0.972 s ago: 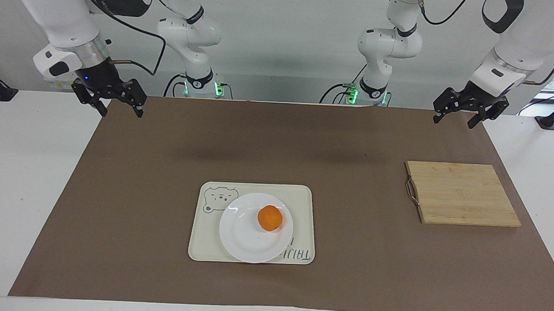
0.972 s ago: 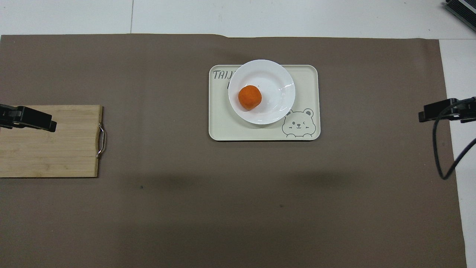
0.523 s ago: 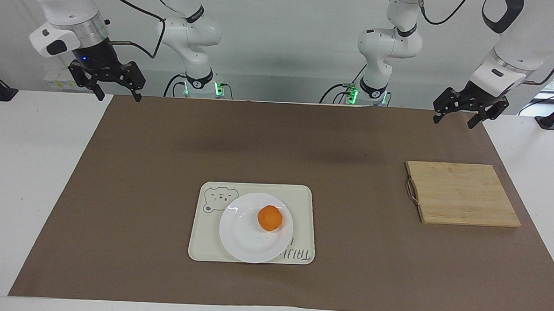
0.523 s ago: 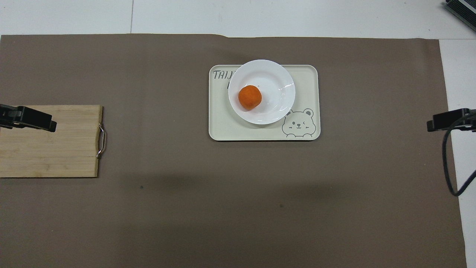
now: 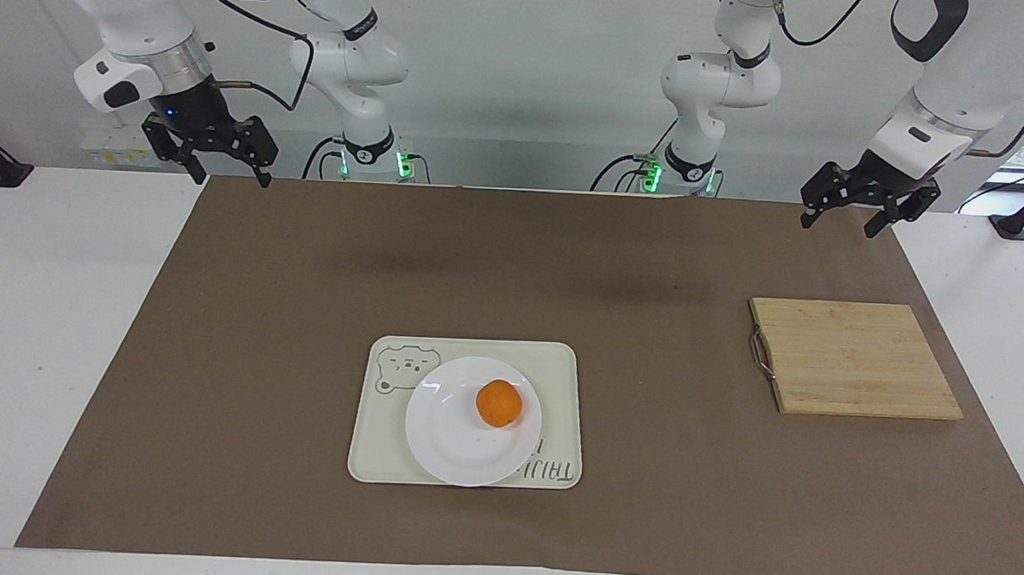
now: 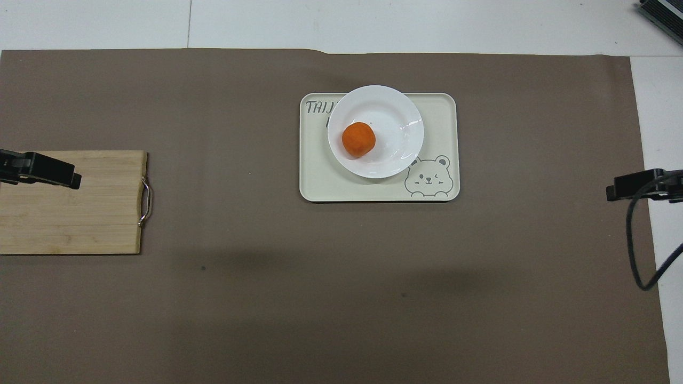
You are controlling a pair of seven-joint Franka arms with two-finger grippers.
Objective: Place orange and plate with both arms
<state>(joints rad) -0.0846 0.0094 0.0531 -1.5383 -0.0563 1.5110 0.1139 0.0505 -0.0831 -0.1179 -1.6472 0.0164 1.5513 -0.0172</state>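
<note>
Since the orange (image 5: pixel 499 404) sits on the plate (image 5: pixel 462 445) on the bear tray (image 5: pixel 560 367) mid-counter, toward the plate's left-arm side, both open, empty claws hang well apart from it, left claw (image 5: pixel 845 214) near the cutting board (image 5: pixel 854 359), right claw (image 5: pixel 219 162) over the mat's right edge.

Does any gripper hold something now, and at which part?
Nothing is held. The left gripper and right gripper hang open and empty; the orange lies on the plate.
</note>
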